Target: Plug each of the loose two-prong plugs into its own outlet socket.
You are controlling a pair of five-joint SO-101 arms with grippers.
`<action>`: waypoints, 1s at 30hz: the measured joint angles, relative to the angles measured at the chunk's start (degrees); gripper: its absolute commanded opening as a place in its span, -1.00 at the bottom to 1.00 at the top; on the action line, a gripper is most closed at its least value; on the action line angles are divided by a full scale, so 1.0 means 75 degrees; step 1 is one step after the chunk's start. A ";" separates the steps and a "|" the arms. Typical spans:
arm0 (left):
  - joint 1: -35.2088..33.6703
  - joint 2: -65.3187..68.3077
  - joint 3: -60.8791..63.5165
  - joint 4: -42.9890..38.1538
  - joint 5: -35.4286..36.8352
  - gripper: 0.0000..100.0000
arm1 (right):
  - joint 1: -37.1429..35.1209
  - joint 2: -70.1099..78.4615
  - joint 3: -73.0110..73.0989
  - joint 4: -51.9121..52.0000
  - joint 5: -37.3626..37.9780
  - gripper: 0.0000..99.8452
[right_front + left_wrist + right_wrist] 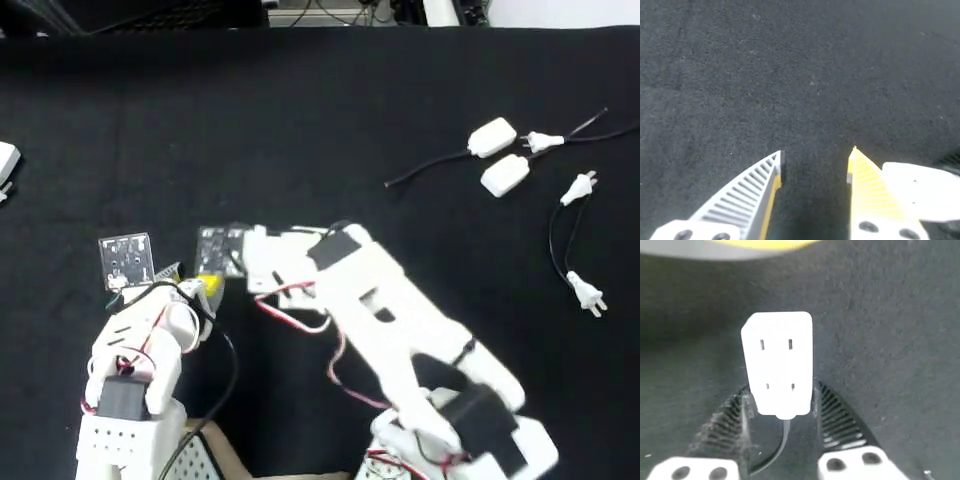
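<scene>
- The right claw (pixel 781 390) is closed around the near end of a white socket block (pixel 777 352), with 1 finger against each side
- This block shows 2 pairs of slots, and a thin cable (pixel 783 437) leaves its near end
- The left claw (pixel 815 160) stands partly open over the black tabletop (pixel 790 65), with nothing between its grey and yellow fingers
- In the high view the 2 arms' ends sit close together at the near left, beside 2 patterned cards (pixel 127 258)
- At the far right, well apart from the arms, lie a far white block (pixel 493 137) and a second white block (pixel 505 176)
- A loose plug (pixel 541 142) lies just beside the far white block
- A second plug (pixel 578 188) and a third plug (pixel 588 293), joined by a black cord (pixel 552 235), lie nearer at the right
</scene>
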 measured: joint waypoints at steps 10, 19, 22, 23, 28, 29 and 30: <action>0.0000 0.0000 0.0000 0.0000 0.0000 -0.55 | 0.0316 0.3012 -0.1618 -0.0633 0.0012 -0.98; 0.0000 0.0000 0.0000 0.0000 0.0000 -0.55 | 0.0352 0.4454 -0.3599 0.0891 0.0012 -0.97; 0.0000 0.0000 0.0000 0.0000 0.0000 -0.55 | 0.0352 0.4736 -0.4032 0.1231 0.0012 -0.94; 0.0000 0.0000 0.0000 0.0000 0.0000 -0.55 | 0.0352 0.4806 -0.4149 0.1301 0.0012 -0.89; 0.0000 0.0000 0.0000 0.0000 0.0000 -0.55 | 0.0340 0.4911 -0.4243 0.1336 -0.0117 -0.49; 0.0000 0.0000 0.0000 0.0000 0.0000 -0.55 | 0.0340 0.4923 -0.4243 0.1360 -0.0152 -0.43; 0.0000 0.0000 0.0000 0.0000 0.0000 -0.55 | 0.0328 0.4923 -0.4243 0.1395 -0.0176 -0.40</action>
